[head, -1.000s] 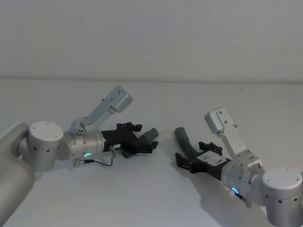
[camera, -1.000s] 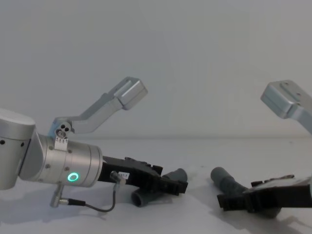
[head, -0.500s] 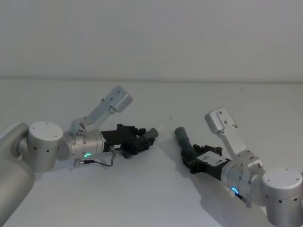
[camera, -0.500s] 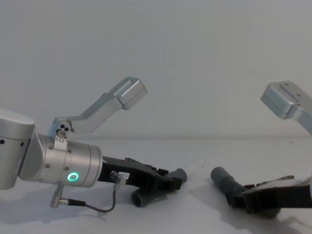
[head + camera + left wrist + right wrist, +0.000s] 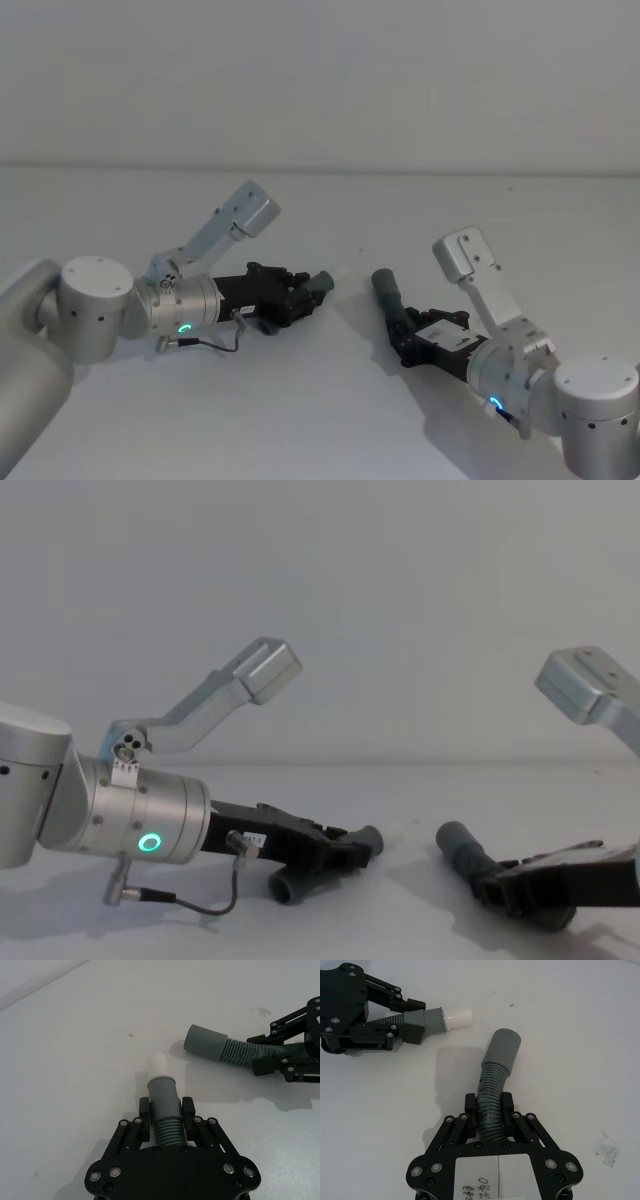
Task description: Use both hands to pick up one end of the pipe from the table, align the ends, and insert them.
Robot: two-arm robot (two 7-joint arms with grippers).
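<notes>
**First:** White matt table below a plain pale wall. What are the arms doing?

**Second:** Both reach in low over the middle of the table, well short of its far edge. The left gripper is clamped on the cuff of the left hose, just ahead of its ribs. The right gripper pinches the ribs of the right hose, just behind its cuff.

**First:** Why grip there?

**Second:** Probably to leave both ends free to mate, and to hold each hose firmly at or close to its cuff. The whitish tip sticks out bare on the left. The wide socket sticks out bare on the right.

**First:** Are the ends lined up?

**Second:** Not yet. They are near each other but apart, each slanting toward the far edge like a V. I cannot tell if either hose is off the table.
</notes>
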